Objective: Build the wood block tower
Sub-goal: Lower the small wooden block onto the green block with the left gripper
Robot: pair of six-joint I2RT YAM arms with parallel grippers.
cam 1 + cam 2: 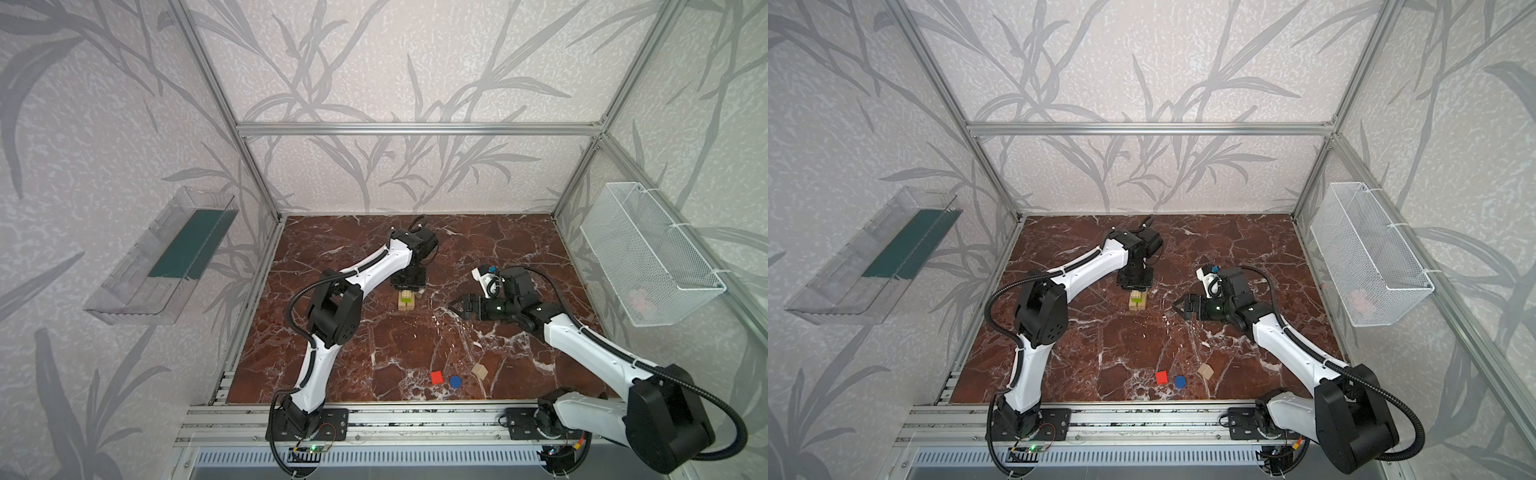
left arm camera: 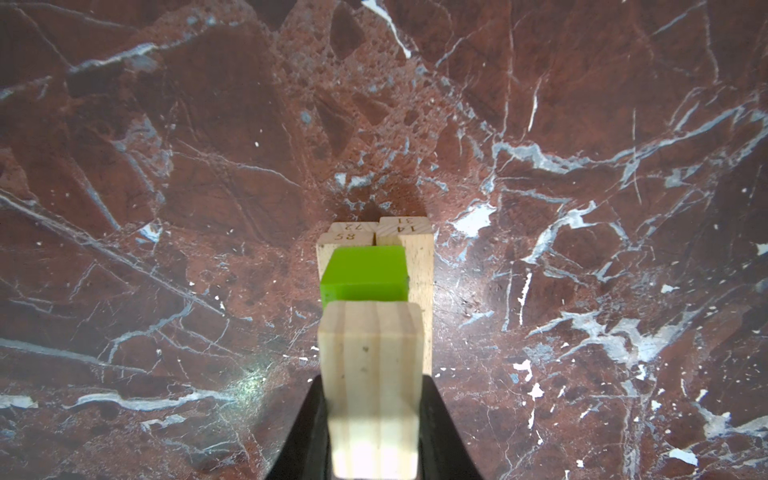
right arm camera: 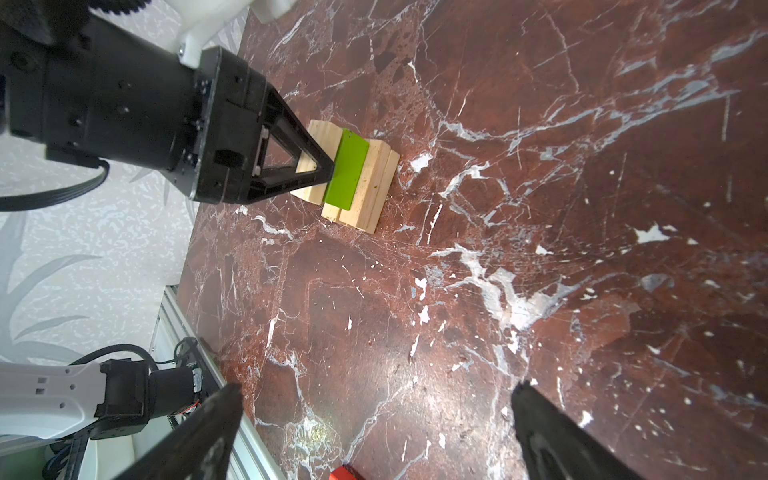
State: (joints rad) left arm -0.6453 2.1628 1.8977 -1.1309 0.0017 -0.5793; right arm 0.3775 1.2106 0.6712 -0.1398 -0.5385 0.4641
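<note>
The wood block tower [image 1: 406,301], mid-table, is so far light-wood planks [image 3: 376,183] laid side by side under a lime-green brick [image 2: 363,272]. The left gripper [image 3: 326,168] is clenched on a further wooden plank [image 2: 370,365] just beside the brick. The right gripper [image 3: 376,390] is released at the tower's 3 o'clock. Only the left wrist view shows numbers on the plank ends.

L wrist view: held plank [image 2: 370,374] blurred at near end, cut by pic edge; it hides part of lime-green brick [image 2: 365,270]. Both top views: left gripper [image 1: 407,291] covers the end of stack [image 1: 406,303] toward bench's back edge. R wrist view: red cube [image 3: 345,473] cut off at pic edge. Pinkish thing [image 1: 638,299] in wire basket [image 1: 665,249]: too blurred to ID.
</note>
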